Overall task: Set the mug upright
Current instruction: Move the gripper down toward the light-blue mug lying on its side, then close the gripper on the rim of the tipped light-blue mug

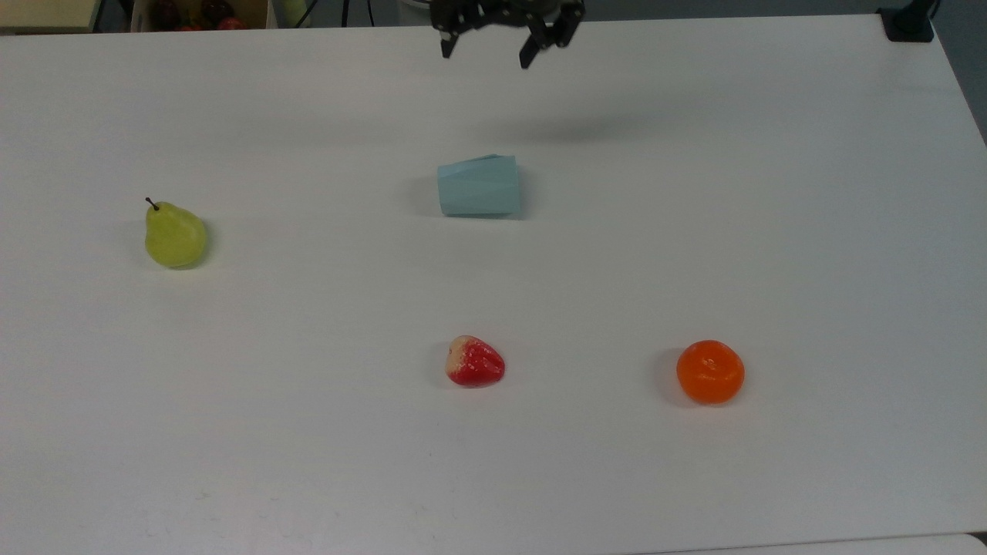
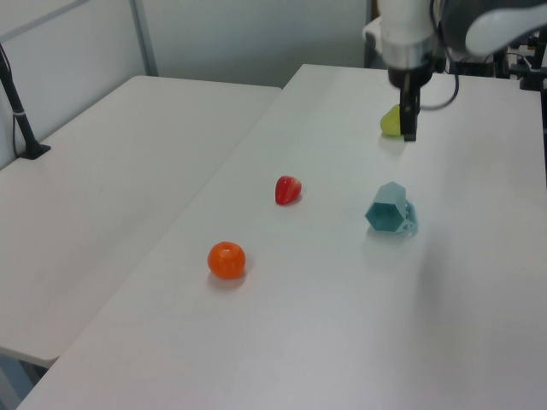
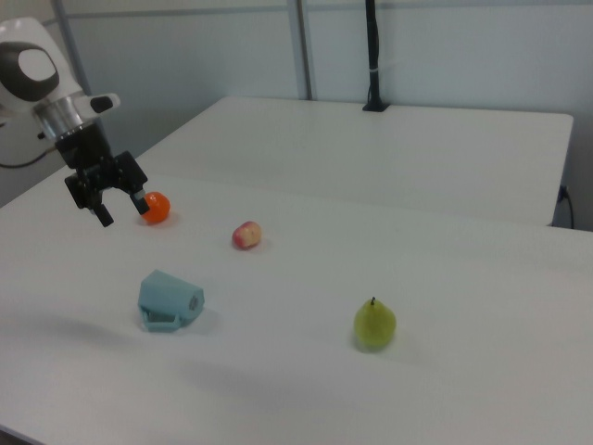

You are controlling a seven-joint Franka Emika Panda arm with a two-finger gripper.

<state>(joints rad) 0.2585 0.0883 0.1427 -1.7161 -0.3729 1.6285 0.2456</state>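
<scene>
Well apart, pincer (image 1: pixel 487 49) hangs w/ fingers spread, empty; mug (image 1: pixel 479 186) lies on its side below it.

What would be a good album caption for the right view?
Open gripper hangs above a tipped-over blue mug on a white table, with an orange, strawberry and pear around.

Table (image 1: pixel 771 193) bare round mug (image 1: pixel 479 186); fruit far.

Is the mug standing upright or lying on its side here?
On its side. The mug lies on the table with its mouth facing sideways; the end effector hangs apart from it.
</scene>
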